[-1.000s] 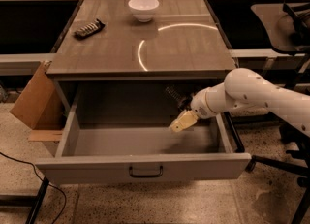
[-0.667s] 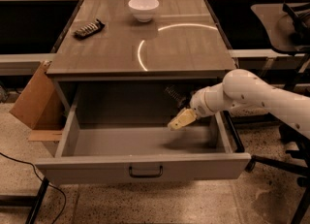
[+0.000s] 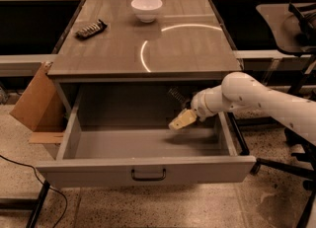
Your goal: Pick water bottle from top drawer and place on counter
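The top drawer (image 3: pixel 148 170) stands pulled wide open under the counter (image 3: pixel 148 49), and its grey floor shows. The water bottle (image 3: pixel 176 95), small and ribbed, lies tilted in the shadow at the back right of the drawer. My gripper (image 3: pixel 182 119) reaches into the drawer from the right on a white arm. It hangs just below and in front of the bottle, above the drawer floor. Whether it touches the bottle does not show.
A white bowl (image 3: pixel 146 8) stands at the back of the counter and a dark ribbed object (image 3: pixel 91 28) lies at its left. A tan cardboard box (image 3: pixel 34 98) leans at the drawer's left side. An office chair (image 3: pixel 296 19) stands to the right.
My gripper has crept slightly to the left inside the drawer. The bottle and drawer have not moved.
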{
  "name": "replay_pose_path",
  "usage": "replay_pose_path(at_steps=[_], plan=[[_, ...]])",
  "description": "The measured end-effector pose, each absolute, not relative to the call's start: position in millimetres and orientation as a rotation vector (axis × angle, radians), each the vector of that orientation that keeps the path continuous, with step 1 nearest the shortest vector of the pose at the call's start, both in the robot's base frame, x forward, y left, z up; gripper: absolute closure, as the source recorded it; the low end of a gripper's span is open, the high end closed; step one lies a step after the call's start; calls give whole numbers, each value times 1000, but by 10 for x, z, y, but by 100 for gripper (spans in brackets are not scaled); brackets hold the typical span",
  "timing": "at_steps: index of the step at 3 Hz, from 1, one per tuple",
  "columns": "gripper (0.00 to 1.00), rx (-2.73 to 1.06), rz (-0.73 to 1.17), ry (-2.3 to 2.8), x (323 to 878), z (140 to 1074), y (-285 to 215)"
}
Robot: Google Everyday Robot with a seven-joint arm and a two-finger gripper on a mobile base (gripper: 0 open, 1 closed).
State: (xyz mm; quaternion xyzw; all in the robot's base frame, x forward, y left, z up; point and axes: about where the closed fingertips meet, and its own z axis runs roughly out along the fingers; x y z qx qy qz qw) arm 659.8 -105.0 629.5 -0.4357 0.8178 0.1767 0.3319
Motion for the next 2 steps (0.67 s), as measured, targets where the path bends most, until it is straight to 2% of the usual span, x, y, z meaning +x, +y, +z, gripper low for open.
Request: replay_pose_path(at_steps=[1,2], plan=[[19,-1145,472,2137,6679,6177,-994],[42,-1154,491,2126,6712,6119,-956]])
